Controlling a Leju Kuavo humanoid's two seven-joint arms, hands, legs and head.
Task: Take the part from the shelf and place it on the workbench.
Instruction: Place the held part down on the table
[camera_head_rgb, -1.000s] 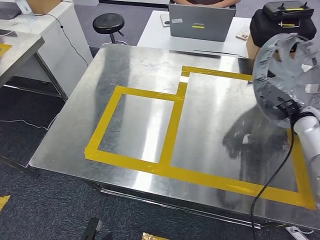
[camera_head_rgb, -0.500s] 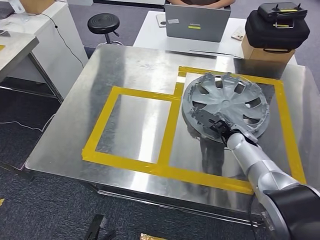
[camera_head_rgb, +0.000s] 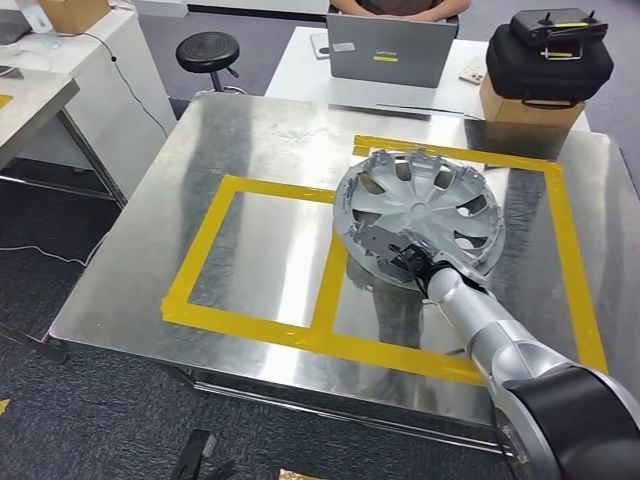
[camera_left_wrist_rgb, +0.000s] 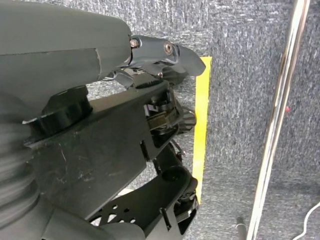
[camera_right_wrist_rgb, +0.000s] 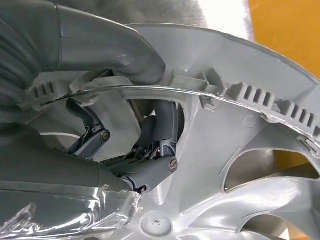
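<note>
The part is a silver hubcap (camera_head_rgb: 423, 205) with curved spokes. It lies tilted low over the steel workbench (camera_head_rgb: 264, 130), across the left edge of the large yellow-taped rectangle (camera_head_rgb: 562, 240). My right hand (camera_head_rgb: 411, 262) grips its near rim, with the silver arm reaching in from the lower right. In the right wrist view the thick grey thumb (camera_right_wrist_rgb: 113, 47) presses over the rim of the hubcap (camera_right_wrist_rgb: 234, 150) while dark fingers (camera_right_wrist_rgb: 162, 145) hook through a spoke opening. My left hand (camera_left_wrist_rgb: 158, 55) hangs over grey carpet and holds nothing.
A smaller yellow-taped rectangle (camera_head_rgb: 204, 240) marks the bench's left half. Behind the bench a white table carries a laptop (camera_head_rgb: 391, 50), a black case (camera_head_rgb: 547, 60) on a cardboard box, and a person sits there. A black stool (camera_head_rgb: 207, 48) and a desk (camera_head_rgb: 30, 100) stand to the left.
My right arm has brought the hubcap down from high at the right edge and leftward over the bench. It now lies low across the tape line. The view has shifted slightly.
</note>
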